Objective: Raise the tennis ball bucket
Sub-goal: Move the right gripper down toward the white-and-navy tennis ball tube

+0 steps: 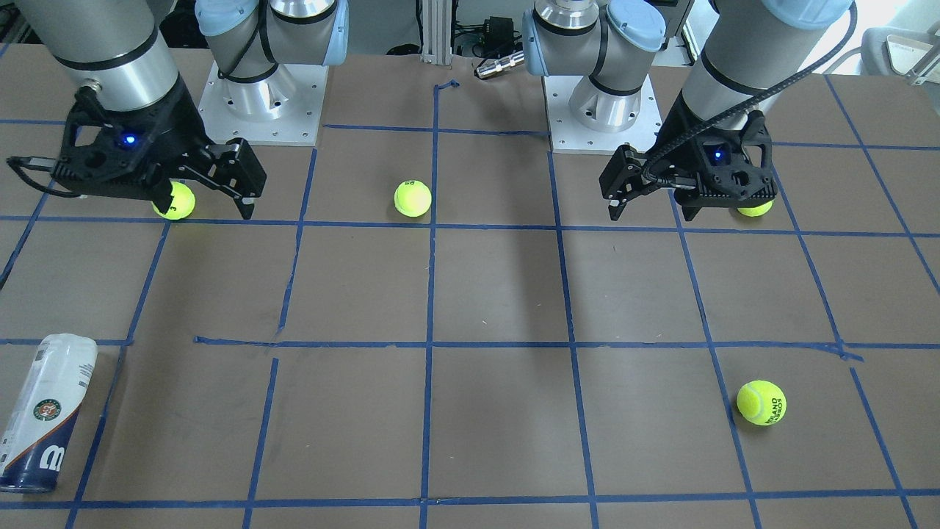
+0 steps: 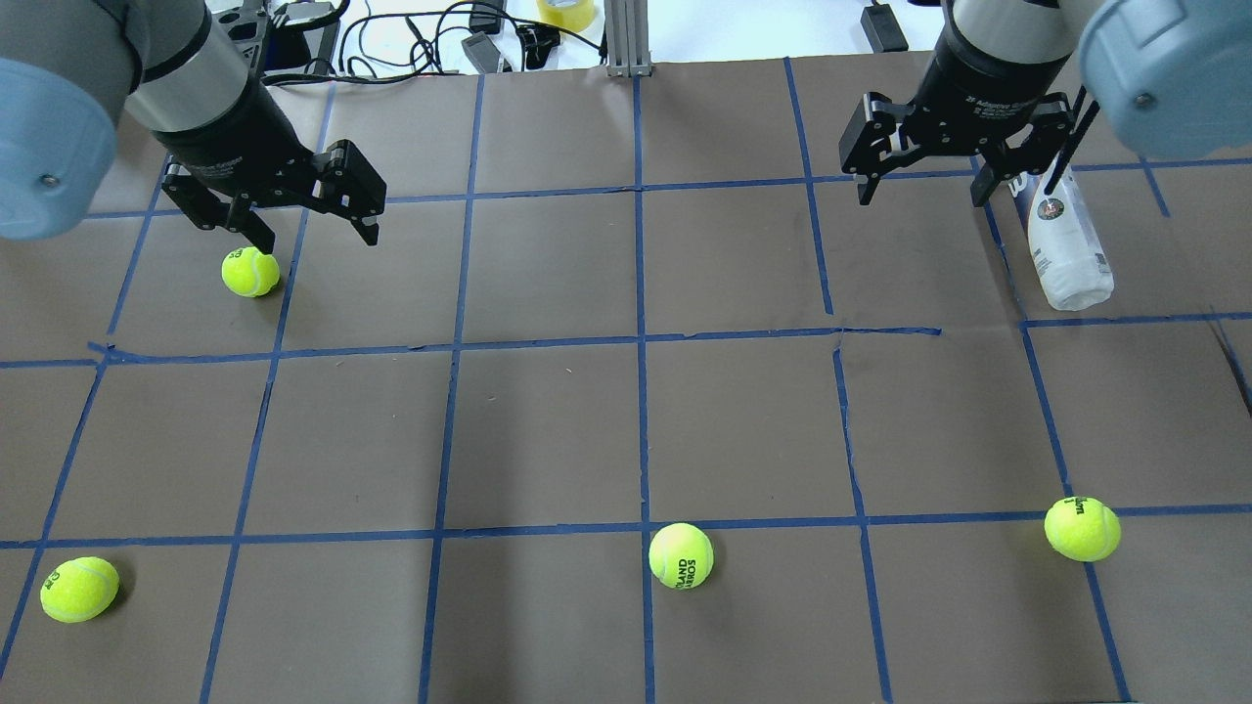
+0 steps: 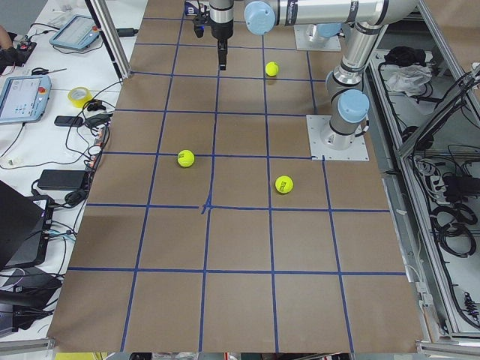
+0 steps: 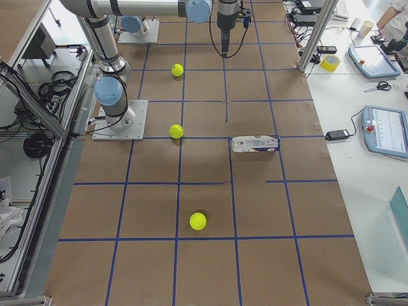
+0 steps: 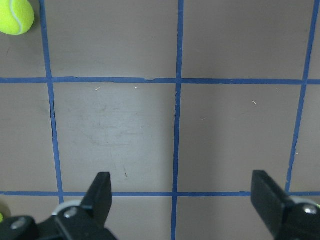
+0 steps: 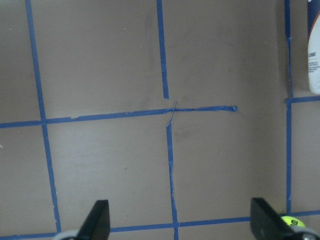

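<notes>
The tennis ball bucket [image 2: 1066,244] lies on its side at the table's far right, a clear can with a white and navy label. It also shows in the front view [image 1: 44,411], the exterior right view [image 4: 255,144] and at the right wrist view's edge [image 6: 314,50]. My right gripper [image 2: 923,196] is open and empty, raised above the table, to the left of the bucket and apart from it; its fingers [image 6: 100,217] frame bare table. My left gripper [image 2: 321,238] is open and empty, raised over the far left, far from the bucket.
Several loose tennis balls lie about: one under the left gripper [image 2: 249,272], one near left [image 2: 80,589], one near centre [image 2: 681,555], one near right [image 2: 1082,528]. Blue tape lines grid the brown table [image 2: 548,430]. Cables lie beyond the far edge [image 2: 421,39].
</notes>
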Controlling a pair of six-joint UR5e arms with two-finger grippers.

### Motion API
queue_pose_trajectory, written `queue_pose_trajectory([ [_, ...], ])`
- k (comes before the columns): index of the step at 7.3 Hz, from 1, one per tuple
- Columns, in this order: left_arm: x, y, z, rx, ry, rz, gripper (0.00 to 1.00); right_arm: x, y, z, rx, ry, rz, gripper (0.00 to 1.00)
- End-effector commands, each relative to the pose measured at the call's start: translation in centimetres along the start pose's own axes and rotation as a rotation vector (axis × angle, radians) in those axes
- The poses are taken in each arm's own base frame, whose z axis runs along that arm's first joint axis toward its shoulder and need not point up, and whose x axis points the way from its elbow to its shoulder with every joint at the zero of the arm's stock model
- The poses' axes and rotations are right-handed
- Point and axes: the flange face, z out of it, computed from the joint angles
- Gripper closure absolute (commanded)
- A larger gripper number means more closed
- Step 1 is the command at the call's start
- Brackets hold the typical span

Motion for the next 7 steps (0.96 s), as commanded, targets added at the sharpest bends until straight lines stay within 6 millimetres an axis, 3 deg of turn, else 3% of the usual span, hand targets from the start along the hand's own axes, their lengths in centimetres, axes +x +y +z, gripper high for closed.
queue_pose_trajectory([
  [1,0.0,0.0,0.0,-0.001,-0.004,0.000,0.00,7.6,-4.4,2.0,0.027,0.031,0.037,0.00],
  [2,0.0,0.3,0.5,-0.010,-0.004,0.001,0.00,11.5,-6.6,3.1,0.049,0.042,0.015,0.00],
  [3,0.0,0.4,0.5,-0.010,-0.003,0.001,0.00,14.0,-8.4,4.4,0.043,0.046,0.034,0.00],
  [5,0.0,0.5,0.5,-0.012,-0.004,0.000,0.00,18.6,-12.2,8.7,-0.006,0.035,0.081,0.00],
  [6,0.0,0.4,0.7,-0.012,0.005,-0.002,0.00,19.9,-14.8,11.0,-0.002,0.038,0.086,0.00],
  [7,0.0,0.4,0.6,-0.006,0.011,-0.002,0.00,21.6,-16.1,13.0,-0.024,0.034,0.087,0.00],
])
